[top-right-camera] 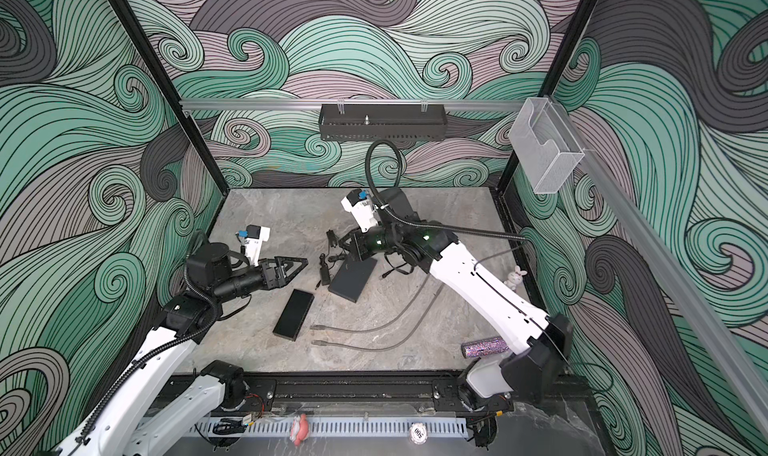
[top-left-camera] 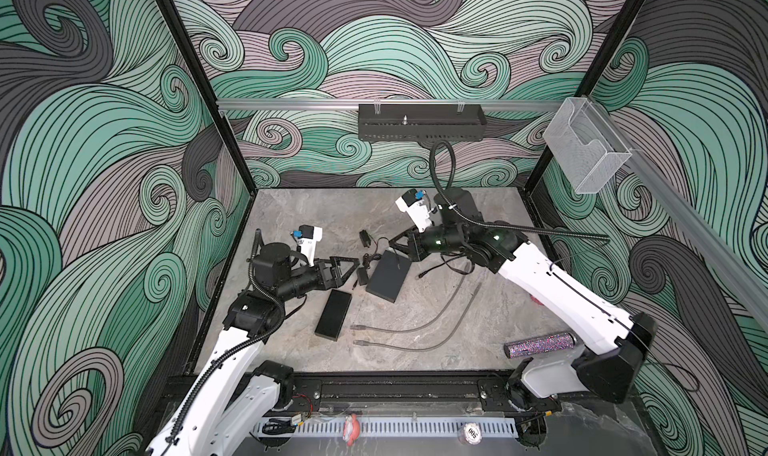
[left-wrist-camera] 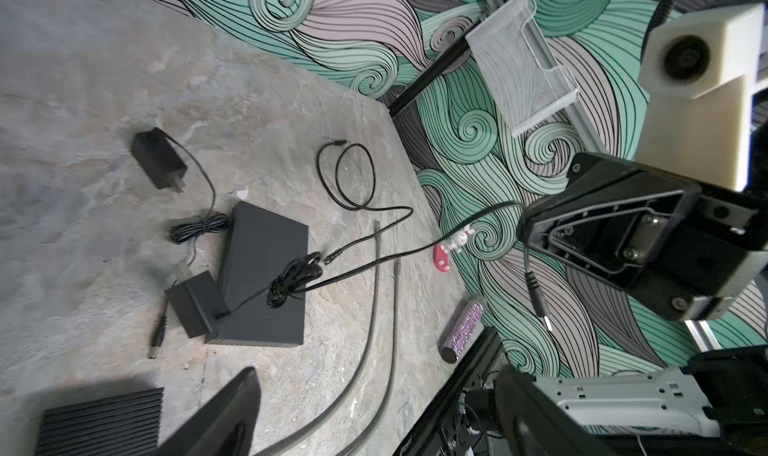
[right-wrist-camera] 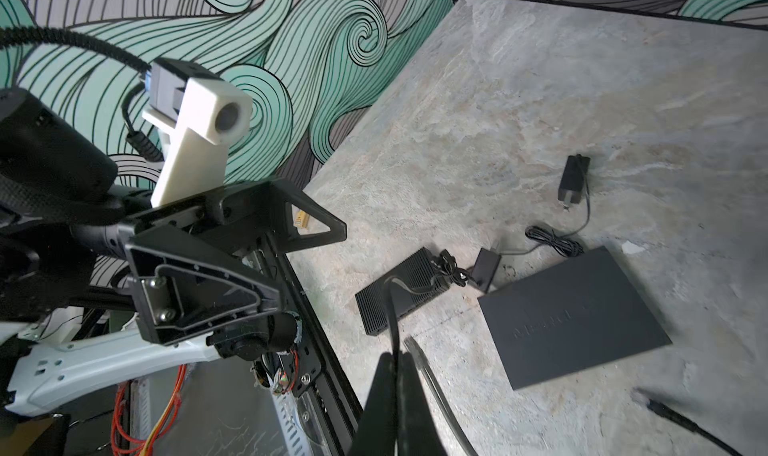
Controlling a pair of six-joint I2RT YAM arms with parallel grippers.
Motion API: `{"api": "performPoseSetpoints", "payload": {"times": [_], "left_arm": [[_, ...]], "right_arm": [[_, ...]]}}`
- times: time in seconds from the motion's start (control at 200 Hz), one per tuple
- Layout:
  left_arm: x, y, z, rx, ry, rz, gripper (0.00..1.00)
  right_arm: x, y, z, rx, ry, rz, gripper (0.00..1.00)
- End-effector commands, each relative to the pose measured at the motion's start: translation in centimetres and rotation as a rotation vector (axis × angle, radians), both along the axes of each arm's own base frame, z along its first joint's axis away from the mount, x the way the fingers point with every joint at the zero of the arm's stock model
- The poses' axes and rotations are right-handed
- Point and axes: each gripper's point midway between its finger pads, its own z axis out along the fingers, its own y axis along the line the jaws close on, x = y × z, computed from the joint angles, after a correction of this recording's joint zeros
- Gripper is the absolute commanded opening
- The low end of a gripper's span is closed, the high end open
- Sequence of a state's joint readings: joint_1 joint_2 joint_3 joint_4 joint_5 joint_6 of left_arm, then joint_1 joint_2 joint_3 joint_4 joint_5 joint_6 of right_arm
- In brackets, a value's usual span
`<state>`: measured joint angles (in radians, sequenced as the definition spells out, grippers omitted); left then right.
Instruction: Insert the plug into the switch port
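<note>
Two black boxes are laid on the marbled stone table (top-left-camera: 332,212): a smooth box (top-left-camera: 388,278) and a ribbed box (top-left-camera: 333,314), beside two grey cables (left-wrist-camera: 376,283) and two blocky adapters (left-wrist-camera: 160,158). The right gripper (top-left-camera: 394,242), reached over the smooth box, is pinched on a thin cord, with the barrel plug (left-wrist-camera: 537,298) hung beneath. The left gripper (top-left-camera: 353,271) is held wide, high above the table.

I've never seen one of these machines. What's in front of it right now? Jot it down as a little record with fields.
Left claw: open, empty, hovering above the table
Right claw: shut on the thin black cord, barrel plug dangling below
Cord path: across the flat dark grey box to a power adapter beside it
Also lying there: ribbed black box, second adapter, two grey cables, glitter tube
Plug status: not yet in any port
</note>
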<state>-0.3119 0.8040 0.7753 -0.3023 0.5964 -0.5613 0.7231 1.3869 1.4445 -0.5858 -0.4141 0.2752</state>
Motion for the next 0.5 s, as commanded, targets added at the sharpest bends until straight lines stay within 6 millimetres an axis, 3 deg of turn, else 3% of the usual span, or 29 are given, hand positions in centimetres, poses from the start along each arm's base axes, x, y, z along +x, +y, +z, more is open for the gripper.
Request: {"api": "performPoseSetpoints", "payload": {"times": [0.0, 0.265, 0.495], "left_arm": [[-0.5, -2.0, 2.5, 0.048, -0.106, -0.093, 0.88], [0.1, -7.1, 4.3, 0.068, -0.189, -0.240, 0.89], [-1.0, -11.1, 4.0, 0.237, -0.280, -0.448, 0.82]], "right_arm": [[-1.2, -2.2, 0.2, 0.008, -0.008, -0.053, 0.00], [-5.3, -7.6, 2.5, 0.018, -0.094, -0.122, 0.00], [-5.8, -10.4, -1.0, -0.043, -0.060, -0.234, 0.00]]}}
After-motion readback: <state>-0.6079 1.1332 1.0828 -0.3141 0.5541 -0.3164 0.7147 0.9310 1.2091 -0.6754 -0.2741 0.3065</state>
